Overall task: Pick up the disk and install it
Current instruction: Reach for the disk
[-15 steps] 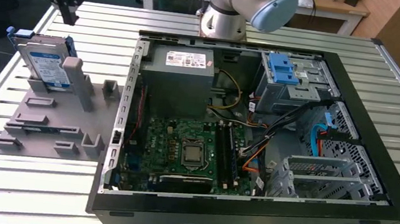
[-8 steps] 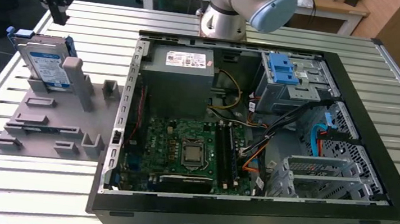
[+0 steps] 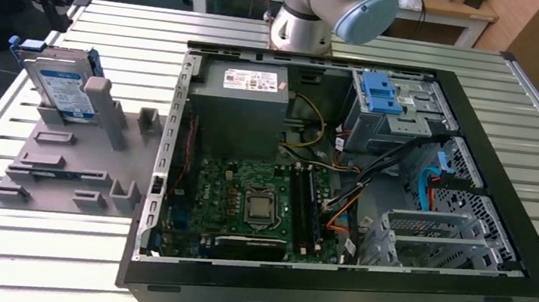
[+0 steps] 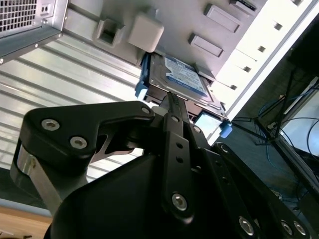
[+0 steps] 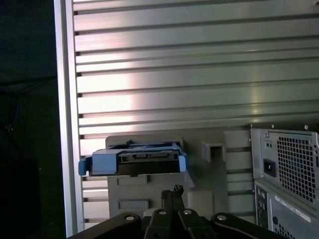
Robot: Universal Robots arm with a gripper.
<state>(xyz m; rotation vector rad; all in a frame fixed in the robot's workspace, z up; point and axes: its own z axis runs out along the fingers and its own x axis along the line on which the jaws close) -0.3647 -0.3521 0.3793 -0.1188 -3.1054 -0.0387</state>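
1. At the exterior view's left of the open computer case (image 3: 334,299): showing the disk (image 3: 61,85) standing on edge in a grey fixture plate (image 3: 64,166), leaning against a grey upright post (image 3: 98,97), with its blue-and-white label turned toward the exterior camera.
2. Marking the blue side rails (image 3: 32,48) running along the disk's edges, and again in the first wrist view as a blue rail end (image 5: 97,163) projecting from the disk (image 5: 144,162).
3. Showing the gripper (image 5: 172,191) in the first wrist view pointing toward the disk with its fingertips drawn together, clamping nothing and touching nothing.
4. Repeating the same arrangement in the second wrist view: gripper (image 4: 169,99) near the disk (image 4: 184,74) but apart from it, with the label visible past the black linkages.
5. Lying on its side on the slatted aluminium table (image 3: 34,261): showing the case with its cover off, exposing the grey power supply (image 3: 245,99), the green motherboard (image 3: 244,194) and a drive cage carrying a blue latch (image 3: 382,95).
6. Standing behind the case at the table's far edge: marking the arm's base (image 3: 305,18).
7. Showing the perforated rear panel (image 5: 289,164) of the case in the first wrist view, just beside the fixture plate.
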